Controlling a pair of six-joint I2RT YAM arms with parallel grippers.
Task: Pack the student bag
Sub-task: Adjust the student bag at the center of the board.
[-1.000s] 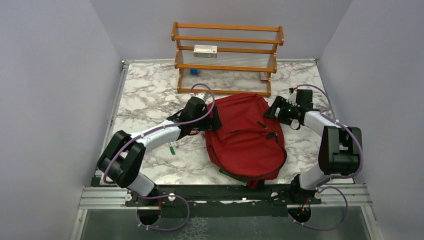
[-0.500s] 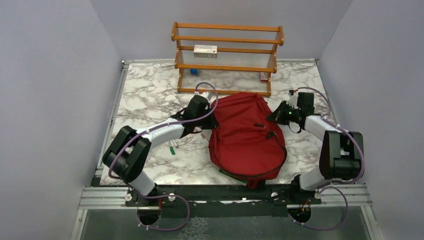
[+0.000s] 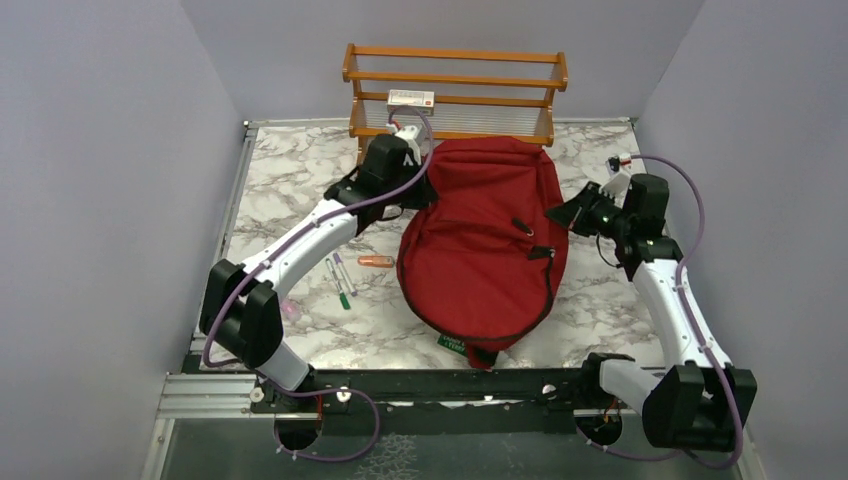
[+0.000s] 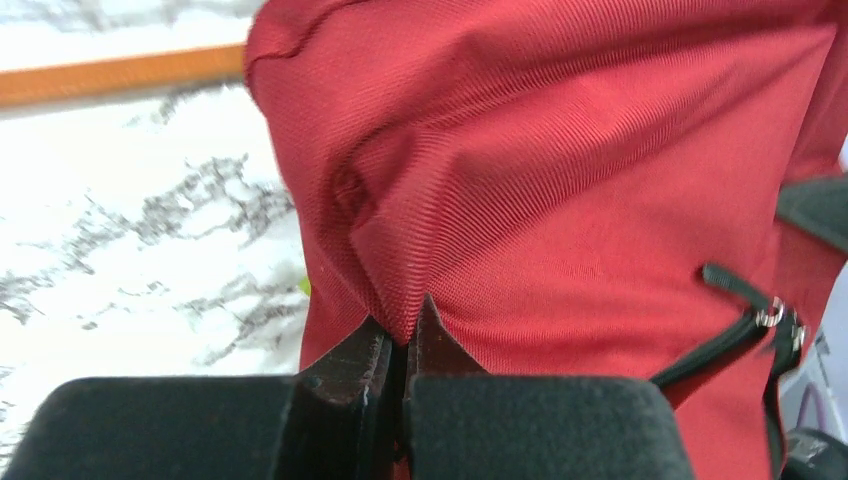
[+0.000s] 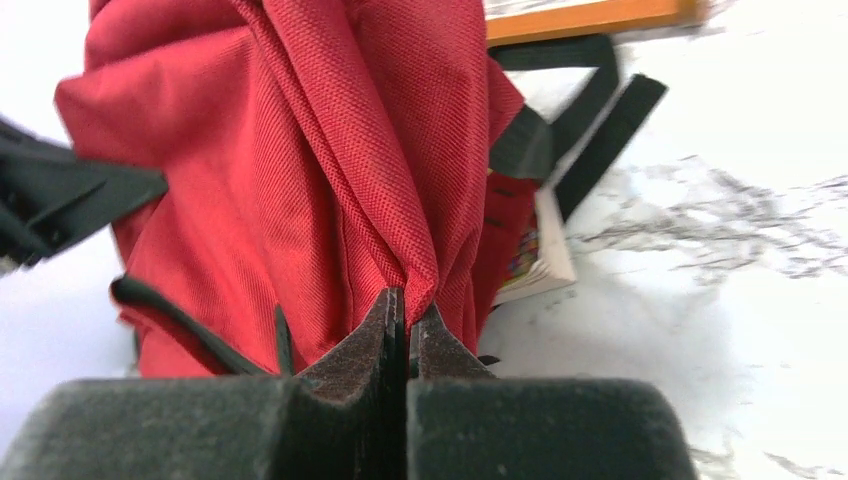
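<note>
The dark red student bag (image 3: 480, 240) lies mid-table, its far end lifted and stretched up against the shelf. My left gripper (image 3: 428, 192) is shut on a fold of red fabric at the bag's left edge; in the left wrist view the fingertips (image 4: 405, 335) pinch that fold (image 4: 385, 280). At the bag's right edge my right gripper (image 3: 558, 213) is also shut, its tips (image 5: 410, 310) clamping a ridge of cloth (image 5: 400, 230). A black zipper pull (image 3: 522, 226) hangs on the front. A book (image 5: 535, 255) shows beneath the bag, beside black straps (image 5: 590, 90).
A wooden shelf (image 3: 455, 95) at the back holds a white box (image 3: 411, 98). Pens (image 3: 340, 280) and an orange item (image 3: 377, 262) lie left of the bag, a pink thing (image 3: 290, 310) nearer the front. A green book corner (image 3: 452, 342) pokes out under the bag's near end.
Both grippers closed on the bag's sides and lifted, pulling its far end up and back toward the shelf. Pens and an orange item came into view left of the bag.
</note>
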